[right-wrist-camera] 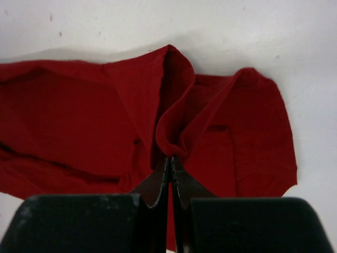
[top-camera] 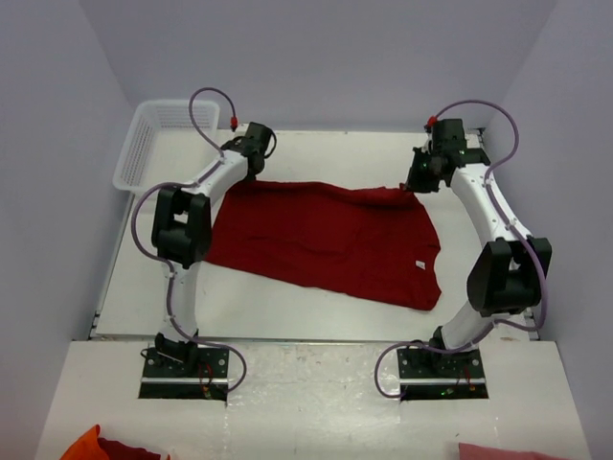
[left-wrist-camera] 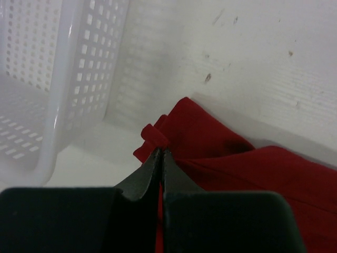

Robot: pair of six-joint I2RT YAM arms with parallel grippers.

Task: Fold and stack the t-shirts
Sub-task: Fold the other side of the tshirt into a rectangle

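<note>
One dark red t-shirt (top-camera: 326, 244) lies mid-frame; left gripper (left-wrist-camera: 160, 152) and right gripper (right-wrist-camera: 171, 159), closed tight, pinch its upper corners. Fold under way, nothing stacked.

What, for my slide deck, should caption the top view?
Left gripper and right gripper pinch far corners of the red t-shirt.

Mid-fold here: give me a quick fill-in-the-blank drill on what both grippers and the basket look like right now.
1. The left gripper is shut on a bunched edge of the ____ t-shirt.
2. The right gripper is ____ on a raised fold of the same t-shirt.
3. The white basket stands at the far ____ corner of the table.

Missing words: red; shut; left.
</note>
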